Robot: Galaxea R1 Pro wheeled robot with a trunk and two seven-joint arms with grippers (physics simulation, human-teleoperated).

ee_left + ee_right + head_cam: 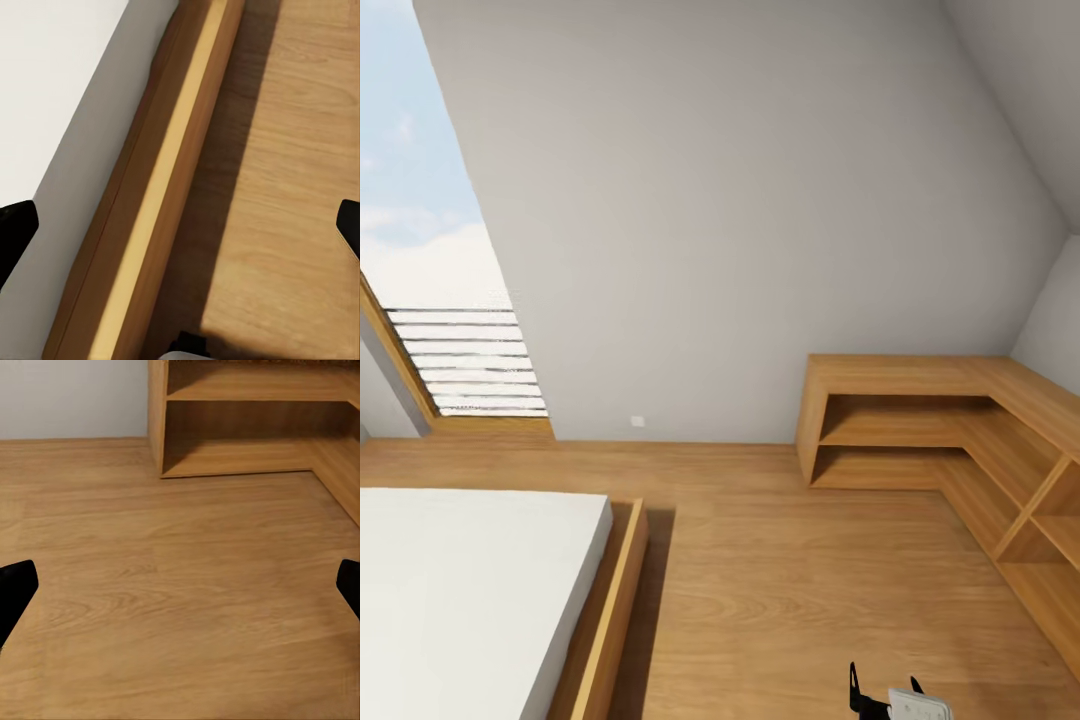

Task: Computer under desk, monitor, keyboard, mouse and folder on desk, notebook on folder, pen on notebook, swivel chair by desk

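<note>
While the robot stood in transit across the wooden floor point(760, 580), none of the task's things lay within sight; the desk, chair, folder and the rest therefore had no position that could be given relative to either claw. A bed point(460, 590) with a white mattress and a wooden frame point(610, 610) occupied the 8 o'clock part of the head view, a corner shelving unit point(920, 420) of light wood the 3 o'clock part, and a slanted window point(430, 250) the 10 o'clock part.

Left gripper point(180, 225): spread wide, dark fingertips point(15, 225) far apart, nothing between them; bed frame and floor lay beneath. Right gripper point(180, 585): likewise spread wide and empty, aimed over bare floor toward the shelving unit.

Risks, as a judgement: the base stood close to the bed frame on its left, so a turn or advance could have clipped that frame; the low shelving could have been mistaken for the desk, sending the search toward the wrong furniture.
</note>
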